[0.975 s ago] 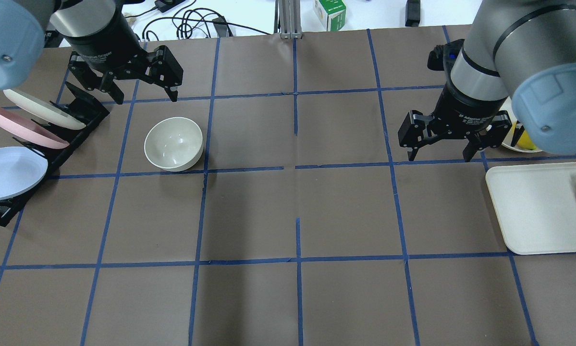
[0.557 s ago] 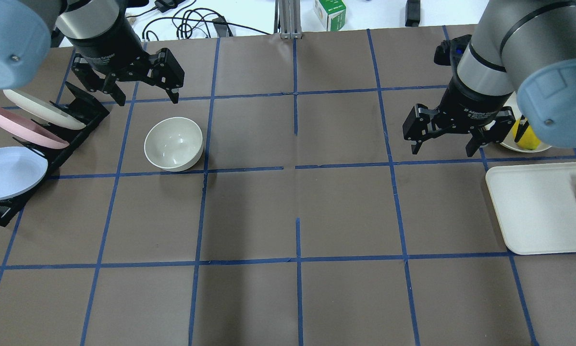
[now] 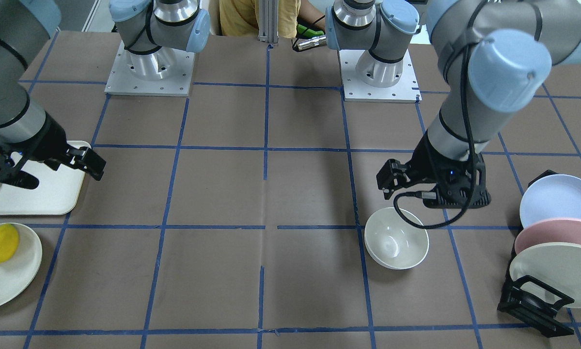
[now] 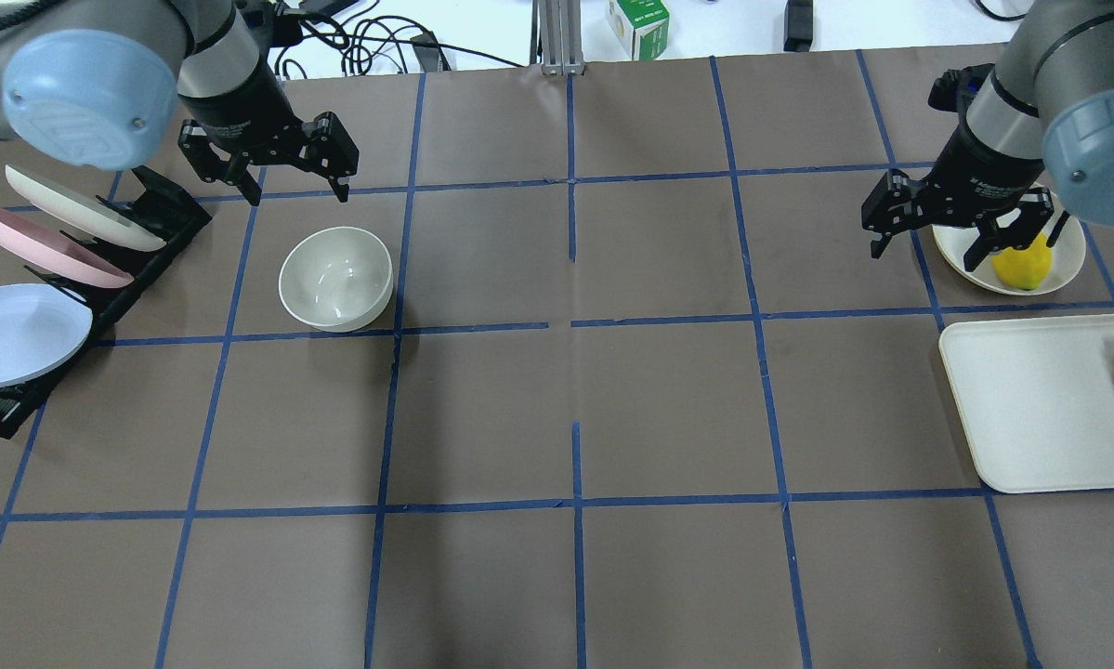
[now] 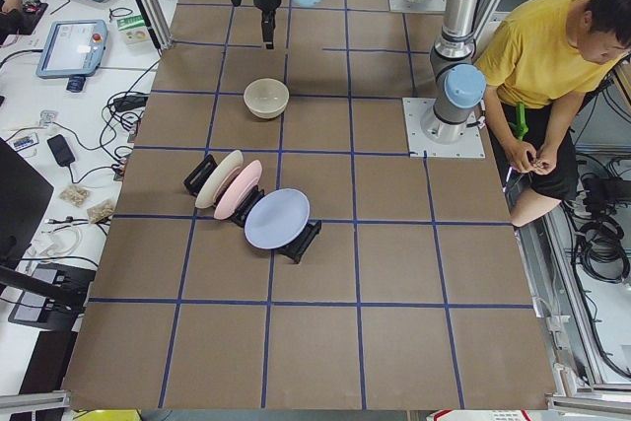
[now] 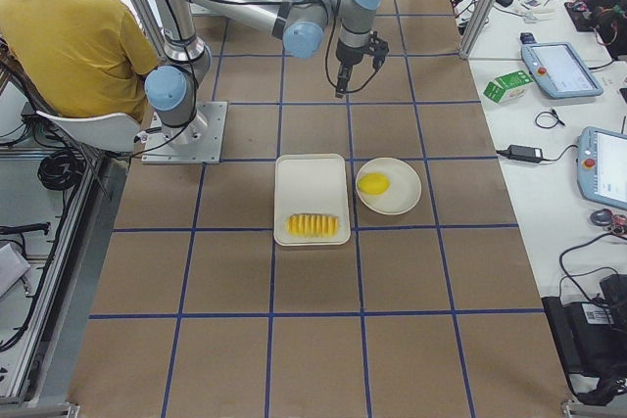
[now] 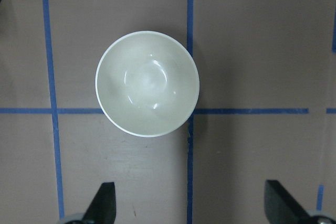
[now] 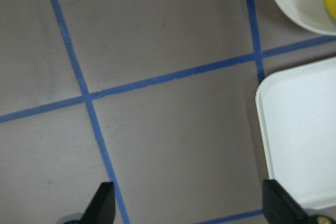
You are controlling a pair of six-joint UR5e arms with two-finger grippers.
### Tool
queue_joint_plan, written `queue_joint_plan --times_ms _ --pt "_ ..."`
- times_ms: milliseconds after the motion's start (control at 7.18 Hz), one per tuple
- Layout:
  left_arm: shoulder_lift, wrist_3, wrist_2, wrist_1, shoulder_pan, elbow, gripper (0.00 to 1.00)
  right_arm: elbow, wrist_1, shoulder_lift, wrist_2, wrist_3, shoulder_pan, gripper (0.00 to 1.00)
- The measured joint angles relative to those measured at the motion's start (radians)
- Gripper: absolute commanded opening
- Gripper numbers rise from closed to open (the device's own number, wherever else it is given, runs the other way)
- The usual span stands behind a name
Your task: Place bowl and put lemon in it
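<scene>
left gripper [image 4: 298, 190] hangs just beyond the bowl [image 4: 335, 279], pointing straight down, fingers spread wide. right gripper [image 4: 928, 253] hangs well off to the bowl's right, also pointing down, fingers spread.

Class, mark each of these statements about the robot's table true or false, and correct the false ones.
1. The bowl stands upright and empty. True.
2. The lemon lies in the bowl. False: it lies on the round plate.
3. The left gripper is open and holds nothing. True.
4. The right gripper is shut on the lemon. False: it is open and empty.
</scene>
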Motion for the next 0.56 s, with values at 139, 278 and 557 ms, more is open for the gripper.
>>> queue_joint_plan --times_ms 139,278,557 --pt "-0.053 0.044 -0.003 0.038 0.038 -0.001 1.00 -0.002 -0.077 0.052 0.002 -0.033 -0.036 1.00" --pt "-0.103 0.075 -0.004 0.079 0.065 -0.005 1.00 -0.002 -0.173 0.107 0.003 -0.048 -0.065 1.00" --pt "-0.163 0.094 0.000 0.188 0.088 -0.067 1.00 0.000 -0.335 0.183 -0.025 -0.107 -0.099 1.00"
